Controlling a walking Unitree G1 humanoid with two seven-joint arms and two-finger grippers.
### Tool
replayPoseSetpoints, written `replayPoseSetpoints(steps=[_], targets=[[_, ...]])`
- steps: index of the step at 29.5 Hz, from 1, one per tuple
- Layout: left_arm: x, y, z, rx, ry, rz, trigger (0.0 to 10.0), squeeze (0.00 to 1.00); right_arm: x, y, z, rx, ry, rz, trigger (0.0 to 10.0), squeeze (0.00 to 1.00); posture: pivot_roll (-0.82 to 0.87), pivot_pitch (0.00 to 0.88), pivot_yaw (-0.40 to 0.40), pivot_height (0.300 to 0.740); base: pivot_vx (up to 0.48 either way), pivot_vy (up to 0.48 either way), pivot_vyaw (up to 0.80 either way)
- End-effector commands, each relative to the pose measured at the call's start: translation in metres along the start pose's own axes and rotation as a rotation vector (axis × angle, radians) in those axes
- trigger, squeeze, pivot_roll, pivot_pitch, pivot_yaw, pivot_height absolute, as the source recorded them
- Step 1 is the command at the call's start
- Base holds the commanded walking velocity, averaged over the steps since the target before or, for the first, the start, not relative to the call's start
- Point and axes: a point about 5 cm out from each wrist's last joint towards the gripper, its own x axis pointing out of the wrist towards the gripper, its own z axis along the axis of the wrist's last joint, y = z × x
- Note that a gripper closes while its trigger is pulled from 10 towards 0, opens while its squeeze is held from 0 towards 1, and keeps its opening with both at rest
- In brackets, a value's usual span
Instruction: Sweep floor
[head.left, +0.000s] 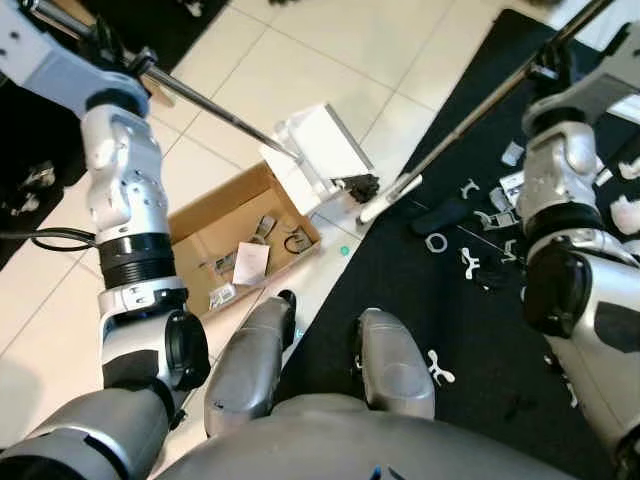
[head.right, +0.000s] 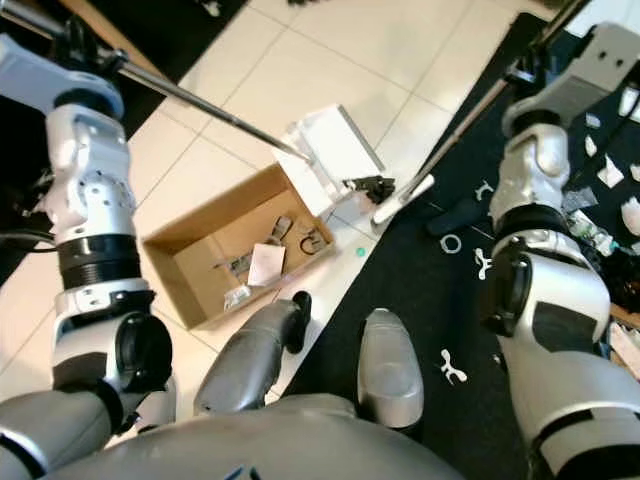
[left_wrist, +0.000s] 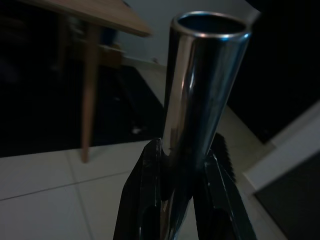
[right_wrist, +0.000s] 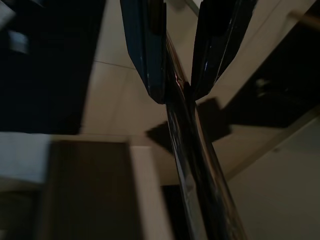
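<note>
Dustpan (head.left: 322, 150) & broom (head.left: 390, 199) by cardboard box (head.left: 235, 235)

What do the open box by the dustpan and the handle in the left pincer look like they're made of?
The box looks like plain corrugated cardboard: matte brown, with folded flaps. The handle in the left pincer looks like polished metal tube, likely steel or chrome-plated: hollow open end, mirror-like reflections. The dustpan looks like white plastic, smooth and slightly glossy.

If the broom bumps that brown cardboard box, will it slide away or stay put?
The cardboard box would probably slide: it sits on smooth glossy floor tiles and holds only a few small bits. Its open thin walls may bend a little rather than stay stiff. It looks low and wide, so tipping seems unlikely.
</note>
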Motion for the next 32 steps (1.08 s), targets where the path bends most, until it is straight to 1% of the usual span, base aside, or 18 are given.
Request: replayPoseSetpoints(steps=[1,25,32], targets=[[0.0006,-0.0053,0.0089,-0.014,-0.050,-0.024,10.0,0.00,-0.0002,-0.0042,0.0034,-0.011,-0.014,-0.010,10.0,0.00,-0.04,0.077,-0.007,0.740,0.000,0.000,0.80],[-0.0001,-0.0075,0.0064,-0.014,-0.043,-0.030,10.0,0.00,0.0005,-0.0030,0.0039,-0.017,-0.013,-0.004,10.0,0.00,-0.04,0.072,-0.010,0.740,0.000,0.000,0.79],[-0.0001,-0.0069,0.0029,0.005,-0.035,-0.033,10.0,0.00,0.0005,-0.0033,0.0044,-0.024,-0.015,-0.003,10.0,0.00,-0.04,0.071,-0.009,0.740,0.000,0.000,0.00]])
